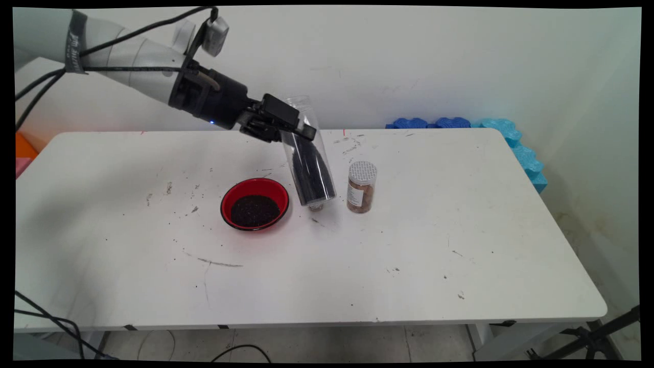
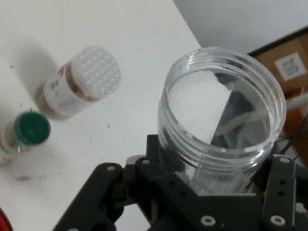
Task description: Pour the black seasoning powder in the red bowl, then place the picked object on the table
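My gripper (image 1: 294,130) is shut on a clear plastic jar (image 1: 309,163), gripping it near its open mouth. The jar hangs tilted above the table, mouth up toward the wall, with dark grains lying in its lower end. In the hand view the jar's open rim (image 2: 221,110) fills the middle above my gripper (image 2: 216,192). Left of the jar a red bowl (image 1: 254,203) holds dark grains. To the right stands a white-lidded jar (image 1: 361,188) (image 2: 79,84) of brown contents. A small green-capped bottle (image 2: 29,130) stands under the held jar, mostly hidden in the main view (image 1: 316,207).
The white table (image 1: 409,266) carries scattered dark specks. Blue foam pieces (image 1: 511,138) lie along its far right corner against the wall. An orange object (image 1: 23,145) sits off the left edge. A cardboard box (image 2: 288,62) shows beyond the table.
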Motion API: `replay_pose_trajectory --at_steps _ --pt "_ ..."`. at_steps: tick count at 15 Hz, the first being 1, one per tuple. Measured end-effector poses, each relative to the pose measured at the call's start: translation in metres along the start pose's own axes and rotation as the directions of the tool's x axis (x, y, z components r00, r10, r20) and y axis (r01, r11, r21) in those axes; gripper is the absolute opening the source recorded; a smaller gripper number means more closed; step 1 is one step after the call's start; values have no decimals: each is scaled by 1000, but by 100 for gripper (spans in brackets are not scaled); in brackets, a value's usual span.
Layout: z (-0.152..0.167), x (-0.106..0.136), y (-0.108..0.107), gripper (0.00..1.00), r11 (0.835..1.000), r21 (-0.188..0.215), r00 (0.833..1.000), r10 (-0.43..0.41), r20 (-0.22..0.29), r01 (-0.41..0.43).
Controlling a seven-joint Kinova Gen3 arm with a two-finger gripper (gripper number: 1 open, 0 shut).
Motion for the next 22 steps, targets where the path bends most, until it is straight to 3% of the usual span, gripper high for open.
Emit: replay_pose_trajectory --at_steps 2,5,8,13,17,20,22 --pt "6 2 6 0 993 9 993 117 6 -117" --pt "16 3 14 0 961 18 961 277 25 -278" --pt "24 2 18 0 930 24 929 367 40 -368" --pt "43 -5 26 0 851 20 849 523 74 -525" --pt "59 -14 32 0 771 20 770 633 87 -636" --pt "69 -22 34 0 735 31 734 672 96 -677" --pt "75 -26 34 0 723 47 724 683 96 -689"
